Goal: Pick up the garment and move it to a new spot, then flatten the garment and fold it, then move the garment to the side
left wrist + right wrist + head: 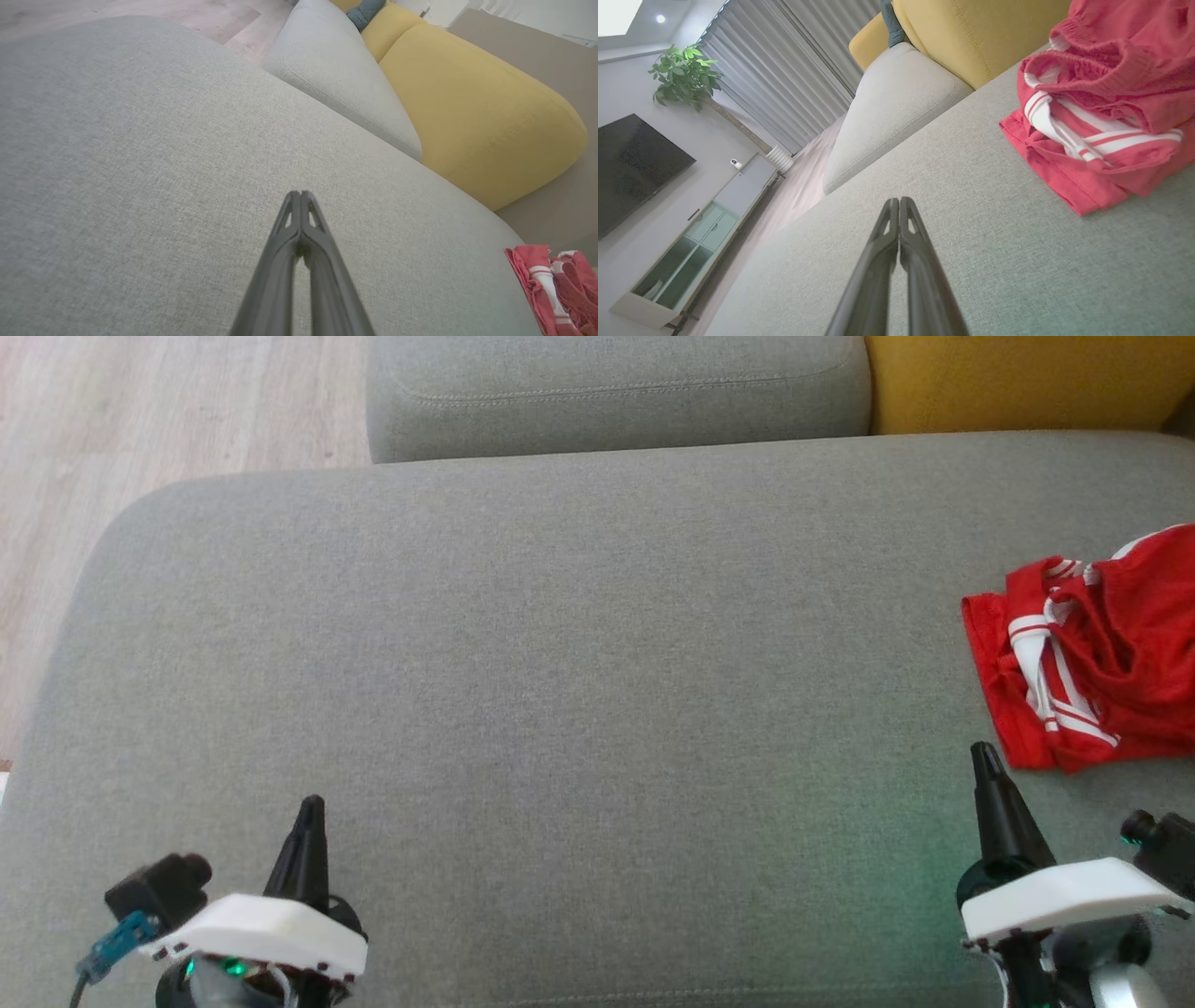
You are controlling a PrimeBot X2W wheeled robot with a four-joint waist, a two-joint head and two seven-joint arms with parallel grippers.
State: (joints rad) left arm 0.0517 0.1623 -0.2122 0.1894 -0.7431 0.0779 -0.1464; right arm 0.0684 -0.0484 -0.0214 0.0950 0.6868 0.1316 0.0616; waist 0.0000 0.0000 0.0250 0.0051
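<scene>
The garment (1092, 653) is a crumpled red piece with white stripes, lying at the far right of the grey sofa seat (560, 691). It also appears in the right wrist view (1101, 112) at upper right and in the left wrist view (556, 289) at lower right. My right gripper (983, 756) is shut and empty, hovering just in front of the garment's near left corner, apart from it. At the lower left my left gripper (313, 805) is shut, holding nothing, far from the garment. In each wrist view the fingertips (300, 195) (899, 201) are pressed together above bare fabric.
A grey back cushion (616, 392) and a yellow cushion (1018, 378) line the far edge of the seat. Wooden floor (140, 420) lies beyond the seat's rounded left corner. The right wrist view takes in a TV (630, 168), a low cabinet (691, 242), a plant (684, 74) and curtains.
</scene>
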